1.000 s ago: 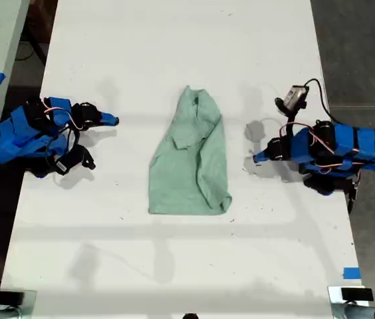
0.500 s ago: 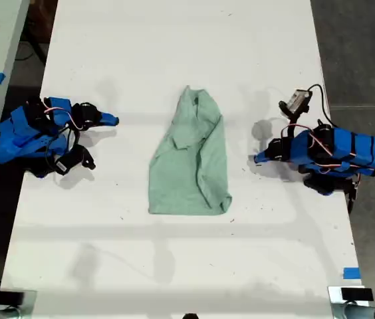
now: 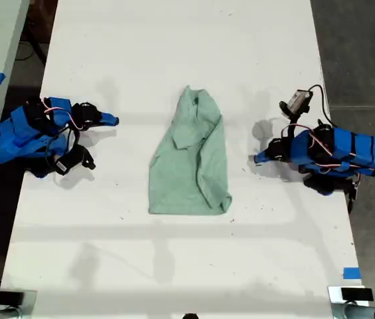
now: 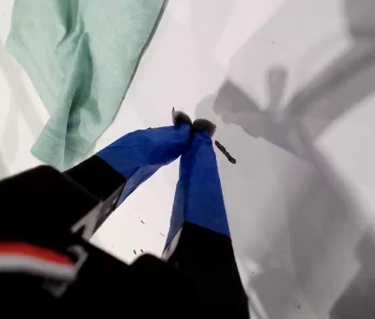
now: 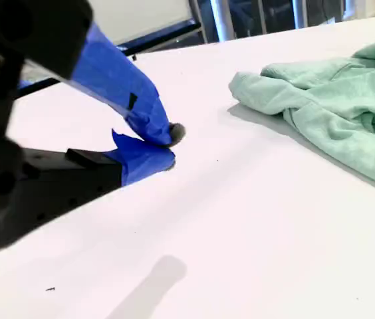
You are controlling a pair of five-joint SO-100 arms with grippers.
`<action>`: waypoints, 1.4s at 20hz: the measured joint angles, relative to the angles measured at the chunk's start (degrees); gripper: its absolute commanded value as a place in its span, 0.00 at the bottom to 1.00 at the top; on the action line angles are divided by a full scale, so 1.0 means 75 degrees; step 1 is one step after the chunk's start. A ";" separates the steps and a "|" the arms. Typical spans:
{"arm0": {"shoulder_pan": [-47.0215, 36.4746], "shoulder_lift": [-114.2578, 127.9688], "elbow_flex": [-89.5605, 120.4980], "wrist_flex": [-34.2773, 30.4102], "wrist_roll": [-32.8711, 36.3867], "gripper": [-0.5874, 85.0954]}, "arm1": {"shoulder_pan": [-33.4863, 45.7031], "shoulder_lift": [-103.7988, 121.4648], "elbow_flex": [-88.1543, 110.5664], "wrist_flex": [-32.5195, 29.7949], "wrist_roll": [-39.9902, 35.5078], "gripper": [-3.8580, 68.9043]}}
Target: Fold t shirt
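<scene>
**While the shirt lies alone mid-table, both grippers are pressed together on nothing**

You can see the small, wrinkled, pale mint-green cloth t shirt [image 3: 191,159] at the middle of the long white table [image 3: 174,40]. It is folded into a broad, tapering shape running from far to near. The far end is narrow and bunched, and the near end is wider with a straight edge. A rumpled fold stands up at its near right corner in the exterior view. Nothing touches it.

One blue and black arm [image 3: 34,133] lies low at the exterior view's left, with its blue tip pointing toward the shirt but well apart from it. Another blue and black arm [image 3: 334,151] sits at the exterior view's right with its tip also aimed at the shirt. It is apart from the cloth, with bare table between. A small grey camera [image 3: 298,100] stands up on a black cable over this arm. You cannot settle from the wrist views which arm is which.

My first gripper [image 4: 193,123] has its blue jaws closed, with the tips meeting over bare table and grey shadows beyond them. An edge of the shirt hangs near in that view, clear of the jaws.

My second gripper [image 5: 167,146] is low over the table. Its blue jaws are drawn together at the tips and pinch nothing. A crumpled end of the shirt lies nearby, not touching.

A short strip of blue tape [image 3: 351,272] marks the table's near right edge in the exterior view.
</scene>
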 measured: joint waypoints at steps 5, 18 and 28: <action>0.0000 0.0000 0.0000 0.0000 0.0000 0.00 | 0.0000 0.0000 0.0000 0.0000 0.0000 0.05; 0.0000 0.0000 0.0000 0.0000 0.0000 0.00 | 0.0316 0.0000 0.0000 0.0363 0.1090 0.06; 0.0000 0.0000 0.0000 0.0000 0.0000 0.00 | 0.0305 0.0012 0.0000 0.0363 0.1090 0.06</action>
